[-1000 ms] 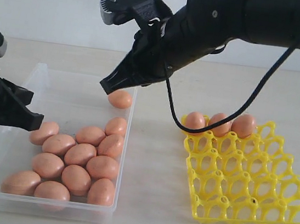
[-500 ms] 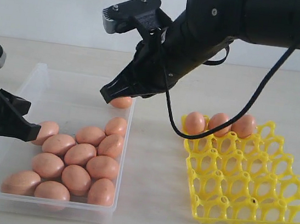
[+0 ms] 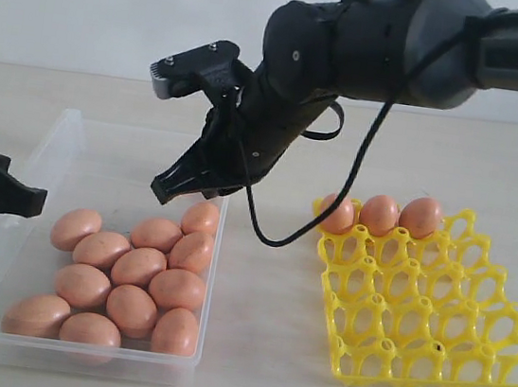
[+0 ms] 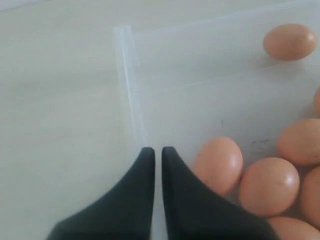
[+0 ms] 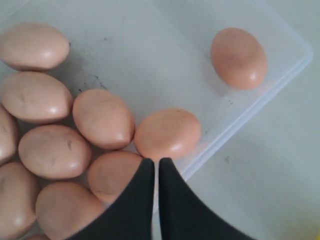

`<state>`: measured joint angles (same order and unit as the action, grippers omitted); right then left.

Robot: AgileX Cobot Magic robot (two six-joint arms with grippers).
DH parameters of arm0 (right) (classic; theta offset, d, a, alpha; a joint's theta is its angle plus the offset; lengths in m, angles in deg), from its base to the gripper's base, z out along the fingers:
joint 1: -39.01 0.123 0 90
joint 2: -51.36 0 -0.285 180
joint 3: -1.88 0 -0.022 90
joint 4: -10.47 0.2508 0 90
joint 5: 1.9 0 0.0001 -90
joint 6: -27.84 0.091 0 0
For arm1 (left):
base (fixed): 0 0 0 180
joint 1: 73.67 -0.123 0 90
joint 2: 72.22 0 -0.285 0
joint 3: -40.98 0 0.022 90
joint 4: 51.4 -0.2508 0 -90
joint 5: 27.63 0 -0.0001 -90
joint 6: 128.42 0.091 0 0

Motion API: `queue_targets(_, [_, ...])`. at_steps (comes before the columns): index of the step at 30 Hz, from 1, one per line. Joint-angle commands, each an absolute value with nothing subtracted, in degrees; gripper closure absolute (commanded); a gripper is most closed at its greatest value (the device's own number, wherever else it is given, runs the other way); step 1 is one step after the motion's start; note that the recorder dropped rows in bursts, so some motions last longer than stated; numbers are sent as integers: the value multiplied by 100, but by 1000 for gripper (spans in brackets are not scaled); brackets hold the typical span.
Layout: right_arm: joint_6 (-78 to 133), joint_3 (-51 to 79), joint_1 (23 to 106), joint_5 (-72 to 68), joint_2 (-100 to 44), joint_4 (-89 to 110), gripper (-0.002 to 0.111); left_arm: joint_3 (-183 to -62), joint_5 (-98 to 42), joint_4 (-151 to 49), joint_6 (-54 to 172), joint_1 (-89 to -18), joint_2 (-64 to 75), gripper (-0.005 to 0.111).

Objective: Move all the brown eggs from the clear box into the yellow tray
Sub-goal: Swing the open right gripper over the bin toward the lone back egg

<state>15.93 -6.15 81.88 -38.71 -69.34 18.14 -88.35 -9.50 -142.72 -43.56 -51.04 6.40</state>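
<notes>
While the big black right arm [image 3: 374, 46] swings left and downward from where it hung a second ago, its tip drops from above the far end of the large shallow clear plastic box [image 3: 67, 130] to just over the right-hand wall, near the egg cluster. The box itself has not shifted, and neither has the bright yellow plastic lattice egg tray [image 3: 431, 340] to its right. That tray carries the same three eggs [image 3: 379, 214] in its back row, with every other cup bare. The left gripper [image 3: 38, 201] has pulled back towards the box's left wall, fingers pressed together on nothing. The right gripper [image 3: 166, 191] is likewise pinched to a thin slit and carries nothing. Twelve smooth oval orange-brown eggs [image 3: 139, 267] lie bunched at the near end of the box. A lone one [image 5: 239, 57] sits apart at the far corner, hidden behind the arm in the exterior view. I judge this a fresh approach for the next pick, with thirteen eggs left to move; the fingers must spread first.
</notes>
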Motion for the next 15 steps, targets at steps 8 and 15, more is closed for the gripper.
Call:
queue_targets(8, [1698,-1436,8204,-4366,-7342,1976,108,-8769,-937,-14220,-4235,-5124,213,103])
queue_targets(15, [2200,-1436,8204,-4378,-7402,1426,85,-8769,-849,-14220,-4235,-5124,16,103])
